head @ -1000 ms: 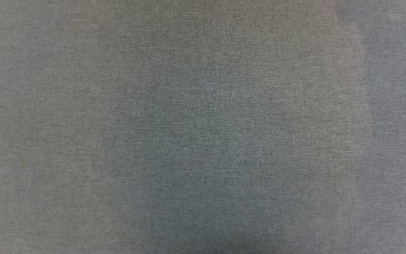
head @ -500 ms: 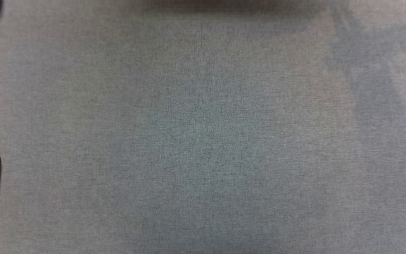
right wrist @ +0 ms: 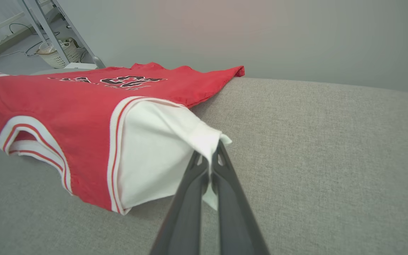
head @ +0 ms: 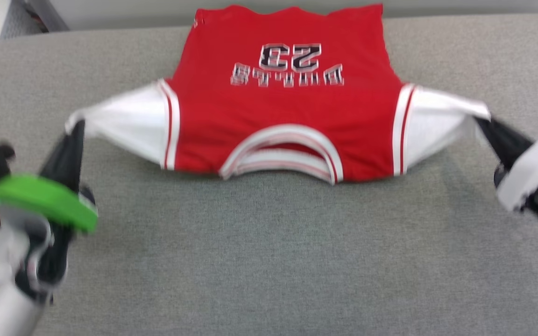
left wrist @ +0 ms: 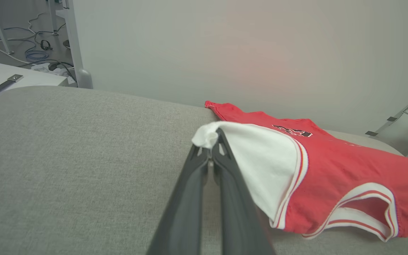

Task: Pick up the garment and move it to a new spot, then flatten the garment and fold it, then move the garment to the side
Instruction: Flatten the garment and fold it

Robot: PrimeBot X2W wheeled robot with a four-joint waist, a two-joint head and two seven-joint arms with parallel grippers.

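Head view: left arm & right arm smeared, cut by edges; garment lettering readable

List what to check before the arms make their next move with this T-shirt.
1. Left fingers shut on the left white sleeve tip: ok.
2. Right fingers shut on the right white sleeve tip: ok.
3. Red T-shirt body spread untwisted between them: ok.
4. Collar lying flat: not ok, it gapes.
5. Hem fully on the grey cushion: cannot tell, it reaches the far edge.
6. Bare cushion in front of the collar: ok.
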